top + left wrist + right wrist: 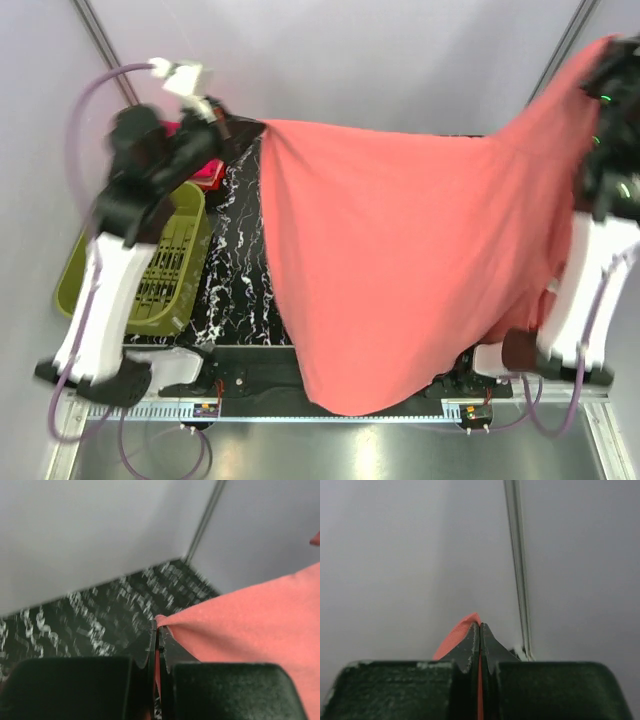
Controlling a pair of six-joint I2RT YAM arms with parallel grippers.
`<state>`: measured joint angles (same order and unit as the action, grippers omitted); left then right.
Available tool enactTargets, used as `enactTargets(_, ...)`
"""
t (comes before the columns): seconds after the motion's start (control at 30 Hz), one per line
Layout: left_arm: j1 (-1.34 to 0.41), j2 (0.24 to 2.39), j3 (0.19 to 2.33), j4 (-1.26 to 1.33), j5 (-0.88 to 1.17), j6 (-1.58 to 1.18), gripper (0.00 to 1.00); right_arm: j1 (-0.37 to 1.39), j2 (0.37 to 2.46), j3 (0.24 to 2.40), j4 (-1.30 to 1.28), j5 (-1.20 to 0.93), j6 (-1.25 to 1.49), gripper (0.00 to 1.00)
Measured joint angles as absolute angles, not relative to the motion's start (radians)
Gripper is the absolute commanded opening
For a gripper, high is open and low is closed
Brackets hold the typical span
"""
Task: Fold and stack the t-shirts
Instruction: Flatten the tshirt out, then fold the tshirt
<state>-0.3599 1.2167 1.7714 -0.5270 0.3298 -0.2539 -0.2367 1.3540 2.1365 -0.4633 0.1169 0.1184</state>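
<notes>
A large salmon-coral t-shirt (400,260) hangs spread in the air over the black marbled table (235,270), held up by both arms. My left gripper (245,128) is shut on its upper left corner; the left wrist view shows the cloth (250,625) pinched between the closed jaws of that gripper (159,630). My right gripper (608,70) is shut on the upper right corner, high at the far right; the right wrist view shows a coral tip (465,627) sticking out of the closed gripper (480,630). A bit of magenta-pink cloth (205,172) shows behind the left arm.
An olive-green plastic basket (145,265) stands at the table's left edge under the left arm. Grey walls close in behind and on both sides. The shirt's lower hem hangs over the table's near edge (350,395).
</notes>
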Motion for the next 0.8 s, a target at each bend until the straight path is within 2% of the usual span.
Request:
enactTargets(0.2,-0.324,1.535,1.693,-0.518,0.261,-0.156,0.0,-0.237,1.592,1.687,-0.23,0.025,0.121,0.0)
enactTargets(0.33,-0.276,1.739,1.702,-0.513,0.257,-0.126,0.0,-0.237,1.727,1.522,-0.069,-0.077,0.172,0.0)
enactTargets(0.5,-0.224,1.991,1.814,-0.501,0.258,-0.105,0.0,-0.236,1.948,1.559,0.114,-0.244,0.249,0.0)
enactTargets(0.67,-0.179,2.196,1.961,-0.498,0.265,-0.102,0.0,-0.237,2.149,1.679,0.165,-0.341,0.292,0.0)
enactTargets(0.8,-0.159,2.28,2.031,-0.5,0.264,-0.102,0.0,-0.237,2.219,1.728,0.166,-0.383,0.312,0.0)
